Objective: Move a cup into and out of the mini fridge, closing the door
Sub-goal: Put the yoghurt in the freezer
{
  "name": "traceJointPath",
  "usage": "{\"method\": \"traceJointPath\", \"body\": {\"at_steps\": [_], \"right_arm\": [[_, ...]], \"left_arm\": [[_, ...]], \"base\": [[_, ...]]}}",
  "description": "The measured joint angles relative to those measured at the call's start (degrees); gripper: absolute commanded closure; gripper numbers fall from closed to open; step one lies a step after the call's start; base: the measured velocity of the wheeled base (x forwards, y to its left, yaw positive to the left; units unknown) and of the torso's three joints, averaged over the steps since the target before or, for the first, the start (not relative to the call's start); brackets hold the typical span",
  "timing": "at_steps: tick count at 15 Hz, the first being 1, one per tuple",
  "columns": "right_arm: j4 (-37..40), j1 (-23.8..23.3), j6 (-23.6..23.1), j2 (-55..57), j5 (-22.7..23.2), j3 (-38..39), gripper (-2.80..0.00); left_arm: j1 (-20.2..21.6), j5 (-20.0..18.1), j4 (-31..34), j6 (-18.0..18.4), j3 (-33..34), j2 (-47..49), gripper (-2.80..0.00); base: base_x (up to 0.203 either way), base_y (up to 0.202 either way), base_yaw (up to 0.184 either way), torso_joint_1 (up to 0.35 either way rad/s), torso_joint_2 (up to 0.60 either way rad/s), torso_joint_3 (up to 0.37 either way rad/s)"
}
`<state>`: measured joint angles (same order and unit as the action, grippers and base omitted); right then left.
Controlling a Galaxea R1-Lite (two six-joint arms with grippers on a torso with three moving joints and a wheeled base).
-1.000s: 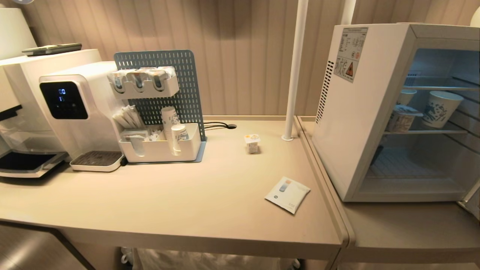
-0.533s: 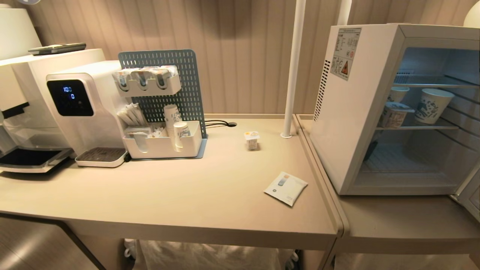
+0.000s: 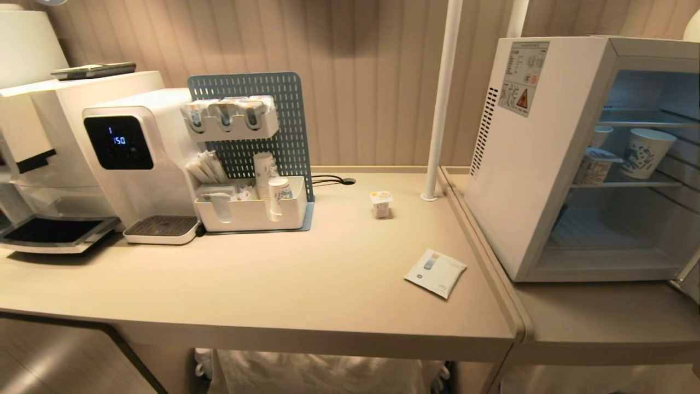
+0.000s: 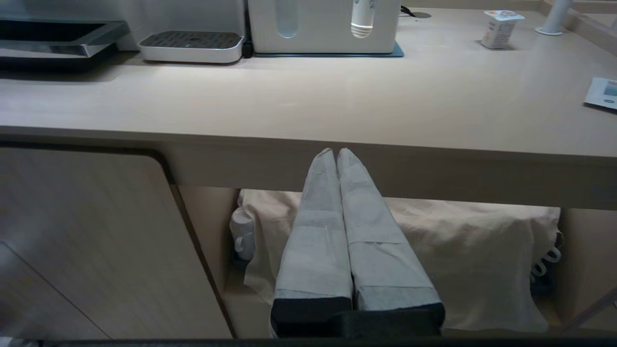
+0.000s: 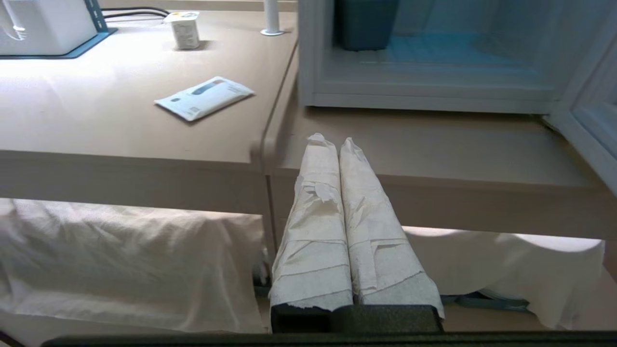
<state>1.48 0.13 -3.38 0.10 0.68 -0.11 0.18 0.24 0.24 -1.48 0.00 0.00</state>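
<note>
A long beige counter (image 3: 284,273) carries a water dispenser (image 3: 136,164) at its left end, a white organiser tray (image 3: 251,210) with a blue pegboard beside it, the small cup (image 3: 381,204) standing alone near the back, and a flat white sachet (image 3: 435,272) near the right edge. A white pole (image 3: 440,109) stands at the back corner. Butting against it on the right, a second counter (image 3: 601,323) bears the mini fridge (image 3: 519,164) — its door (image 3: 690,284) swung open.

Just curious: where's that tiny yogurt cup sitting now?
In the head view, the cup stands upright on the table, right of the organizer, near the white pole.
</note>
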Motion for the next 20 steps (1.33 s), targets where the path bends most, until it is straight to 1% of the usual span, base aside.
{"method": "traceJointPath", "body": {"at_steps": [4,14,15,20], "right_arm": [[0.01,0.00,0.01,0.00,0.00,0.04,0.00],[-0.02,-0.04,0.08,0.00,0.00,0.01,0.00],[0.02,0.02,0.10,0.00,-0.02,0.01,0.00],[-0.01,0.02,0.08,0.00,-0.02,0.01,0.00]], "left_arm": [[0.04,-0.01,-0.04,0.10,0.00,0.00,0.00],[-0.05,0.02,-0.06,0.21,0.00,0.00,0.00],[0.06,-0.02,-0.09,0.22,0.00,0.00,0.00],[0.06,-0.02,-0.09,0.19,0.00,0.00,0.00]], "base": [[0.011,0.196,0.002,0.002,0.00,0.002],[0.004,0.006,0.000,0.000,0.00,0.000],[0.078,0.000,-0.001,-0.002,0.00,0.005],[0.180,0.000,-0.003,0.002,0.00,0.003]]}}
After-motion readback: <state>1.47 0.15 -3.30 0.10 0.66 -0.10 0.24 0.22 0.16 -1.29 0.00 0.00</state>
